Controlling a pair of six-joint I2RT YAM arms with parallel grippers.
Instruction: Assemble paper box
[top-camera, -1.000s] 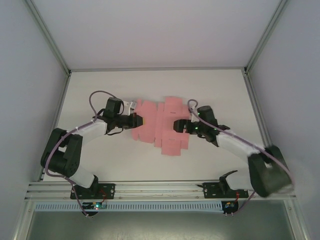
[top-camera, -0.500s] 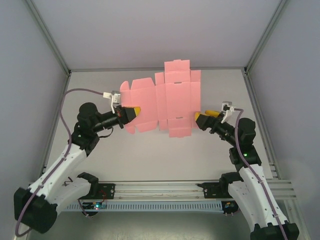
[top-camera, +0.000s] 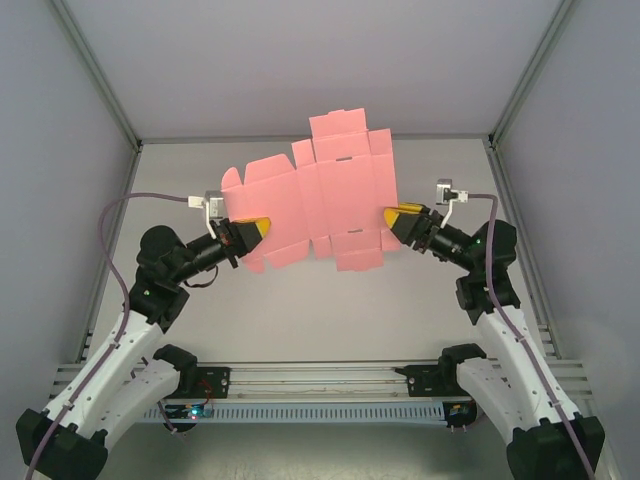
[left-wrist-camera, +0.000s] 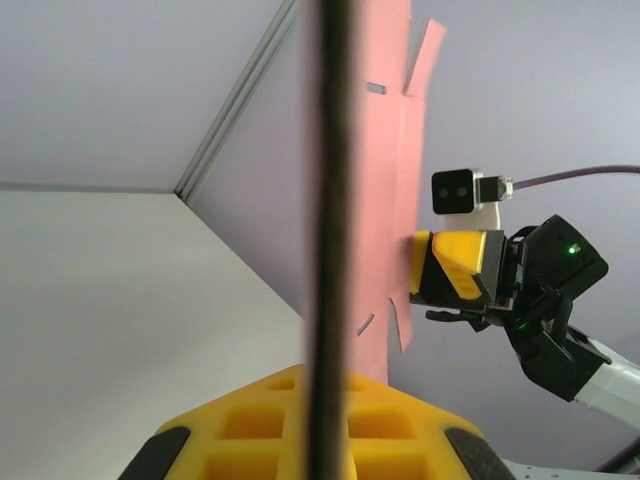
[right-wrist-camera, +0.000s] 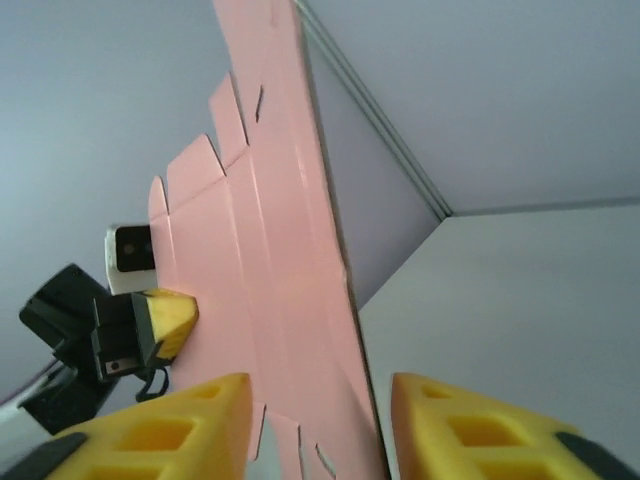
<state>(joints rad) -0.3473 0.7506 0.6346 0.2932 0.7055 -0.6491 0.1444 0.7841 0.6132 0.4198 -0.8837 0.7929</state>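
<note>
L gripper (top-camera: 250, 228): clenched on left edge of your paper box (top-camera: 320, 195). R gripper (top-camera: 398, 217): fingers (right-wrist-camera: 200, 420) apart, straddling right edge, no pinch. Box = flat unfolded sheet, upright, off table (top-camera: 300, 310), top tabs over back wall (top-camera: 300, 60).

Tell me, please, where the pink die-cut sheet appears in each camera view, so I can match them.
Top external: pink die-cut sheet held up at centre, over the table.
Left wrist: nearly edge-on, a vertical pink strip at centre.
Right wrist: a broad slanted face, top centre down to the bottom.
Shared landmark: the white table.
</note>
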